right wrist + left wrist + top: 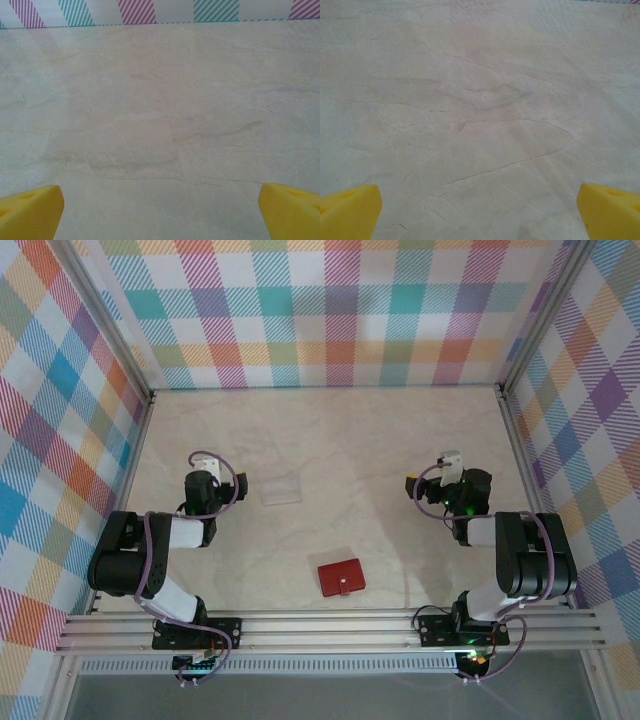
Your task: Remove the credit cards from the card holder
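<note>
The red card holder lies flat on the table, close to the near edge and about halfway between the two arms. It looks shut, with its snap tab on the side that faces the arms. The credit cards cannot be seen, so they are most likely inside it. A clear plastic sheet lies farther back, toward the left arm and well apart from the holder.

The left gripper hangs over bare table on the left side. Its yellow fingers are spread wide apart and there is nothing between them. The right gripper hangs over bare table on the right side. Its fingers are also spread wide, and it holds nothing. Neither one is touching the holder, which is nearer the arms' bases than both of them.

The job looks like it is at the very start: the holder is not yet opened and no card is out.

The next move is probably to reach for the holder. One gripper would have to come back toward the near edge and go down on it to pin it or pick it up. The other would have to pop the snap tab and lift the flap. The holder is thin and flat on the table, so getting a finger under an edge may be hard, and it could slide away when pushed.
</note>
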`<action>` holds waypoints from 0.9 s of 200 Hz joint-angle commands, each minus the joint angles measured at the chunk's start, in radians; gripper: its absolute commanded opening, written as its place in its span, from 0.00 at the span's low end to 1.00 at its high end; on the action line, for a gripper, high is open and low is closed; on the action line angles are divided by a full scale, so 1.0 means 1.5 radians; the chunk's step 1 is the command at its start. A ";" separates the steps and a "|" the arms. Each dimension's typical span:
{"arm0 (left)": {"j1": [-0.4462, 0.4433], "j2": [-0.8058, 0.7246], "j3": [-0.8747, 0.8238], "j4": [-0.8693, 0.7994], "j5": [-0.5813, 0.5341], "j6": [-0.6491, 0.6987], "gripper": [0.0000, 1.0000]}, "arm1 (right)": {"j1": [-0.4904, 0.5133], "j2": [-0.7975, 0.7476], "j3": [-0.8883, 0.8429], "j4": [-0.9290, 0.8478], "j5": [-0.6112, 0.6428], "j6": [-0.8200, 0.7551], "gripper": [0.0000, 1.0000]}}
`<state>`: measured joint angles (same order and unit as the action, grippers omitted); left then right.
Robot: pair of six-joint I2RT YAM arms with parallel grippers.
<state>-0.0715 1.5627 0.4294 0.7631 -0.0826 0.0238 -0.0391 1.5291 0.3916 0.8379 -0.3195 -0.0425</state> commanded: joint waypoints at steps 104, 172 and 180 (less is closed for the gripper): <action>-0.004 -0.082 0.056 -0.155 -0.054 -0.015 1.00 | 0.010 -0.077 0.029 -0.104 0.149 0.044 1.00; -0.045 -0.178 0.224 -0.558 -0.090 -0.154 1.00 | 0.024 -0.162 0.218 -0.596 0.092 0.202 0.97; -0.050 -0.179 0.248 -0.601 -0.074 -0.166 1.00 | 0.029 -0.162 0.230 -0.624 0.071 0.217 0.95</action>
<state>-0.1219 1.3220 0.7185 0.1551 -0.2111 -0.1181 -0.0120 1.2926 0.6632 0.2173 -0.1295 0.1513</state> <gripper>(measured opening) 0.999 0.969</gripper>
